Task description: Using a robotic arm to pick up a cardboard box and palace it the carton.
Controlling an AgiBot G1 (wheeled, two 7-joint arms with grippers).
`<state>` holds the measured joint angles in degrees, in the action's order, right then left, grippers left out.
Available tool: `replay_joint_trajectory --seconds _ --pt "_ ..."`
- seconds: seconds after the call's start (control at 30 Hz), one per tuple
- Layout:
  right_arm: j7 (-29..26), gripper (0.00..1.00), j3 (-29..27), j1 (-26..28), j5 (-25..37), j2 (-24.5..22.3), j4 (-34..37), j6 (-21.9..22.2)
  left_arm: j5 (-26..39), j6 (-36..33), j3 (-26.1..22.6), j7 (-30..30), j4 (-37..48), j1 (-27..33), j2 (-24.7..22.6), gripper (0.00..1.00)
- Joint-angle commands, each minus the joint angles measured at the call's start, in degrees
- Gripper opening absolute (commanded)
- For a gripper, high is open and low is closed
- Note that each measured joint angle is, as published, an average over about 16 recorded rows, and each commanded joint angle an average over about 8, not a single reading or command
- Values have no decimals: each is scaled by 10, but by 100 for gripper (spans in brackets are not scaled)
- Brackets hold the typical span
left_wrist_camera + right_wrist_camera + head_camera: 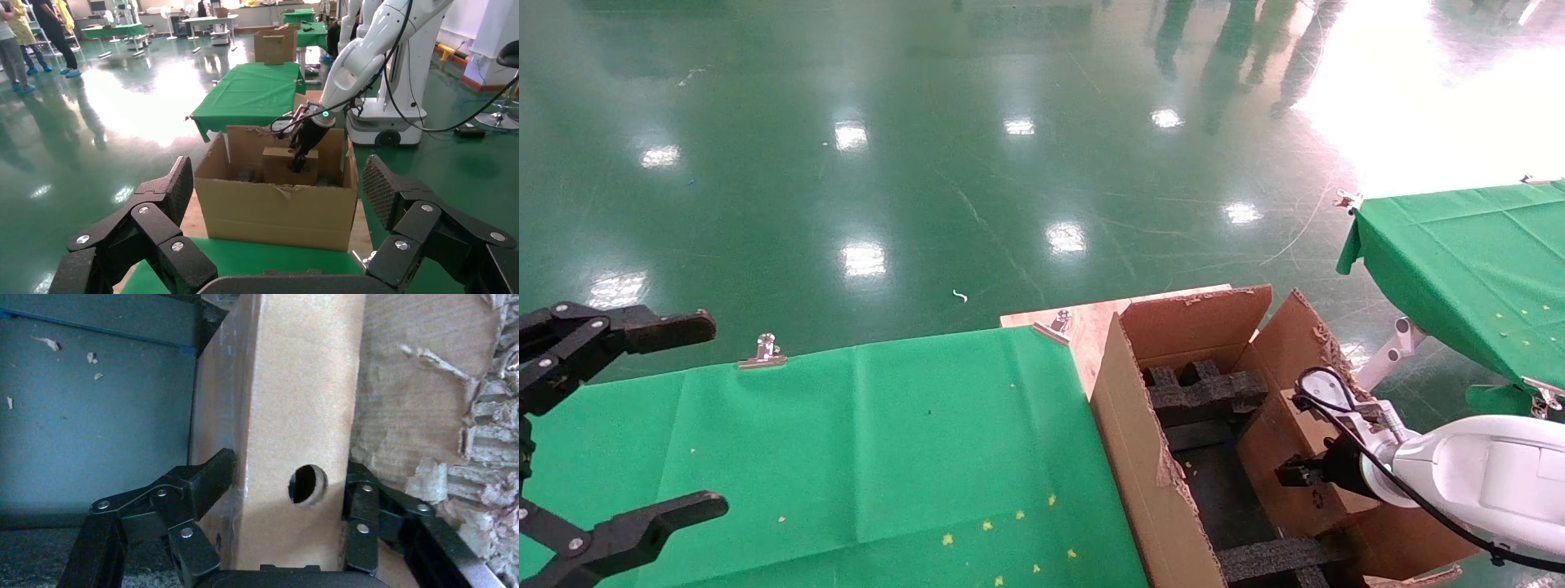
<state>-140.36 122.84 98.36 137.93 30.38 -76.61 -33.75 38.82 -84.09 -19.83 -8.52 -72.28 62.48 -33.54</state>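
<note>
The large brown carton with torn edges stands at the right end of my green table, black foam inserts inside it. My right gripper, on the white robotic arm, reaches into the carton and is opening around the small cardboard box. The box stands on edge against the carton's right wall. In the right wrist view both fingers are at the box on either side of its round hole. Seen from the left wrist, the box rises just above the carton's front wall. My left gripper hangs open at the table's left end.
A green cloth covers the table, held by metal clips, with a bare wooden strip beside the carton. A second green-covered table stands at the far right. Shiny green floor lies beyond, and people stand far off.
</note>
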Motion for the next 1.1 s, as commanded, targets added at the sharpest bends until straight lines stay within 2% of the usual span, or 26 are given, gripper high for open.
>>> replay_joint_trajectory --seconds 0.03,0.47,0.7,0.9,1.1 --pt "1 100 0 0 -3 1 3 3 0 0 0 0 0 0 0 100" --pt "19 100 -5 29 -21 -9 1 8 0 0 0 0 0 0 0 100" --pt "37 100 -21 71 -45 -19 -6 27 0 0 0 0 0 0 0 100" --pt "81 100 -36 126 -106 -28 -12 75 0 0 0 0 0 0 0 100" --pt "151 100 -40 182 -212 -34 -16 136 0 0 0 0 0 0 0 100"
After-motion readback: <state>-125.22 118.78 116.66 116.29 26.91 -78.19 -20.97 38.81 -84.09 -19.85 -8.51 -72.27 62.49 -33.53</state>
